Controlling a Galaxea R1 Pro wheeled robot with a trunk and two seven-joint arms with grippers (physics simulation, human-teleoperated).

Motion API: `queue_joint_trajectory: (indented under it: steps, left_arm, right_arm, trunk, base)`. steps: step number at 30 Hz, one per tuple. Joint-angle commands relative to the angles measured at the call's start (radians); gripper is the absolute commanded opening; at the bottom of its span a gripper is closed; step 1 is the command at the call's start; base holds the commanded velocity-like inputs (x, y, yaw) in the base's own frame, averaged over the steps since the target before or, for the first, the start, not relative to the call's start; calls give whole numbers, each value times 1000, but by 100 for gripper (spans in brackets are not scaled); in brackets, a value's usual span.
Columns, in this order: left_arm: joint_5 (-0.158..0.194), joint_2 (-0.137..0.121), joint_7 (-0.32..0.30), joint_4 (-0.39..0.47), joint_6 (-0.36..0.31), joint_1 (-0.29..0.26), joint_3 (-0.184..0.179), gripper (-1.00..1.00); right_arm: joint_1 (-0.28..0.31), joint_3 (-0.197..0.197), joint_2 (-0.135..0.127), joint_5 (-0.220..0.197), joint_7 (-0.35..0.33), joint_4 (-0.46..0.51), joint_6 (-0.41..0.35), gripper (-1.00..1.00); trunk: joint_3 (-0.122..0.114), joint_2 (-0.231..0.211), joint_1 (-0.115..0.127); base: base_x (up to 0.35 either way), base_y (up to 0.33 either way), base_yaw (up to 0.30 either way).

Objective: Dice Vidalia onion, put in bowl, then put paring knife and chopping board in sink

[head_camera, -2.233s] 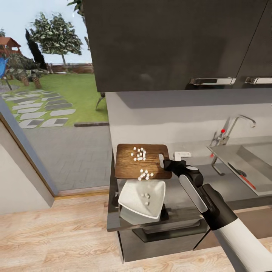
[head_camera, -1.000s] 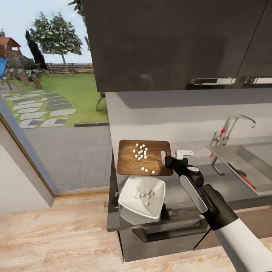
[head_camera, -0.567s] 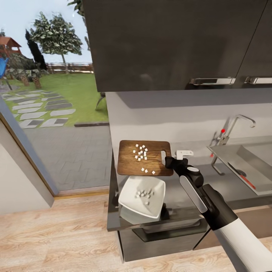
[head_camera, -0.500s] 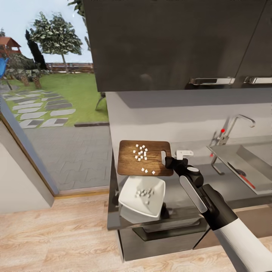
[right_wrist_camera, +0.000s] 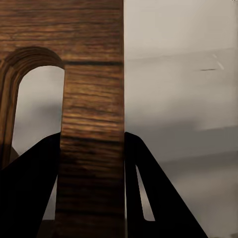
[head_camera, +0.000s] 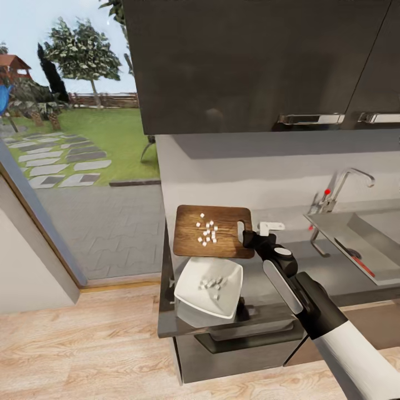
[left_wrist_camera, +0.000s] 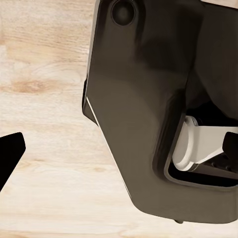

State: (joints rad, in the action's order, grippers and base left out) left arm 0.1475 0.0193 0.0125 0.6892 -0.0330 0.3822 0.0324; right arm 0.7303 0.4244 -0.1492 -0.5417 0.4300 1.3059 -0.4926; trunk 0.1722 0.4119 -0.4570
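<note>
The chopping board (head_camera: 212, 239) is held raised over the table (head_camera: 261, 289), just below the centre of the head view, its far edge tilted up toward the wall. A cluster of white onion dice (head_camera: 208, 231) is seen on its upper face. The board's handle end, with the slot-shaped hole, is at its 3 o'clock side, and there the right pincer (head_camera: 246, 240) is clamped on it. In the right wrist view the two dark fingers (right_wrist_camera: 34, 188) are pressed against either side of the wooden strip (right_wrist_camera: 91, 148) beside the slot, closed firmly across the strip's width.

Directly below the board's near edge, at its 6 o'clock, the white bowl (head_camera: 210, 288) is seated on the table close to the front edge; several onion dice are collected inside it. Board and bowl overlap in the head view, but contact between them cannot be judged.

At 3 o'clock from the board, well apart, the steel sink (head_camera: 361, 236) is set into the table, with the angular tap (head_camera: 341, 191) behind it. The red-handled paring knife (head_camera: 358, 262) is lying on the sink's steel, its exact resting place unclear.

In the left wrist view one dark fingertip (left_wrist_camera: 10, 153) of the left pincer is seen over wooden floor (left_wrist_camera: 44, 99), beside dark robot body; how far it is open cannot be told.
</note>
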Motion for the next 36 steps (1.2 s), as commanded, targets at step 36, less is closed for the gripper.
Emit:
queue_joint_trajectory:
  steps: [36]
  left_arm:
    - [9, 1, 1, 3, -3, 1, 1, 100]
  right_arm:
    - [1, 17, -1, 32, 9, -24, 31, -100]
  trunk:
    - [2, 2, -1]
  base:
    - [-16, 0, 0]
